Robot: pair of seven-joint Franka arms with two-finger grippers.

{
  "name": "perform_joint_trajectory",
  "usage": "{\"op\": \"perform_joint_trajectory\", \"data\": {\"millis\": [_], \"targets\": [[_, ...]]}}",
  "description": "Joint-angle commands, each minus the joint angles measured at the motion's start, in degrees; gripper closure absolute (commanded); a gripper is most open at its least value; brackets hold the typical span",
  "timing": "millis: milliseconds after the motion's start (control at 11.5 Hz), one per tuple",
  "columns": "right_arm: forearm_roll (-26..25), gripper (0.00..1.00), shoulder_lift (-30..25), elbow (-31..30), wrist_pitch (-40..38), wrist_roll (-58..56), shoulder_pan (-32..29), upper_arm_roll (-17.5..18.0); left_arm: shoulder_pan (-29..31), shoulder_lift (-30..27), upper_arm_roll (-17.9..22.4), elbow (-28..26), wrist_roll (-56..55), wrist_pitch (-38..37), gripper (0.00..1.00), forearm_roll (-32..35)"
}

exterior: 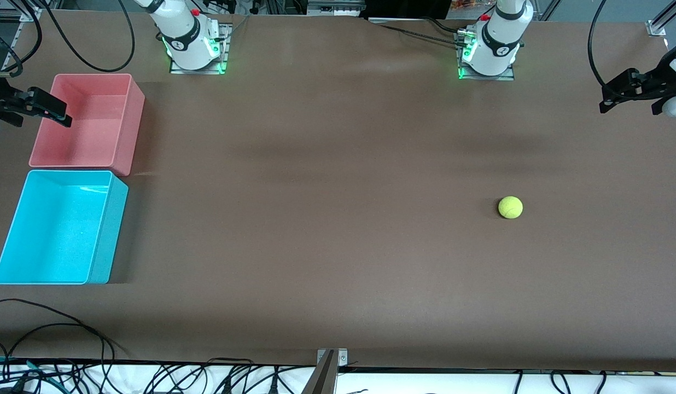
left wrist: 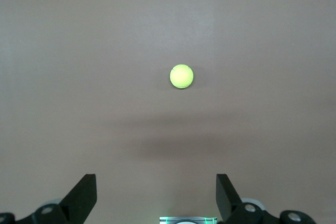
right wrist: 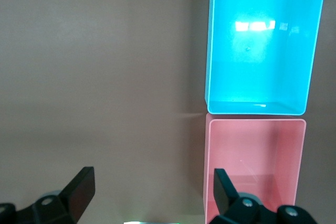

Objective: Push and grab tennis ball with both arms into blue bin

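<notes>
Brown cloth-covered table (exterior: 338, 246) is your ground; take the large rectangular cyan plastic bin (exterior: 59, 227) as your landmark. Touching it, farther from the front camera, sits the pink plastic tub (exterior: 86, 120), with the right gripper (exterior: 40, 106) hanging over its outer wall, fingers spread wide and holding nothing. You find the small fuzzy yellow-green tennis ball (exterior: 510, 207) well apart from the bin, toward the left arm's end. The left gripper (exterior: 636, 90) hovers there, jaws wide and empty, so your left arm is clearly nearer; the ball (left wrist: 181, 76) lies straight ahead of its fingers. Both arms are largely cut off by the frame edges.
</notes>
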Motion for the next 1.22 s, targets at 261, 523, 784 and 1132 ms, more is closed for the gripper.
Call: {"op": "perform_joint_trajectory", "data": {"millis": [261, 523, 784, 1132], "targets": [[0.9, 0.00, 0.5, 1.5, -0.6, 0.3, -0.3, -0.1, 0.5, 0.9, -0.5, 1.8, -0.4, -0.6, 0.00, 0.1], [0.9, 0.00, 0.5, 1.5, -0.7, 0.3, -0.3, 0.0, 0.5, 0.9, -0.4, 1.7, 0.2, -0.9, 0.00, 0.2], [1.0, 0.00, 0.6, 1.5, -0.8, 0.3, -0.3, 0.0, 0.5, 0.9, -0.5, 1.7, -0.3, -0.9, 0.00, 0.1], [1.0, 0.00, 0.5, 1.5, -0.9, 0.3, -0.3, -0.1, -0.3, 0.9, -0.6, 1.8, -0.4, -0.9, 0.00, 0.1]]}}
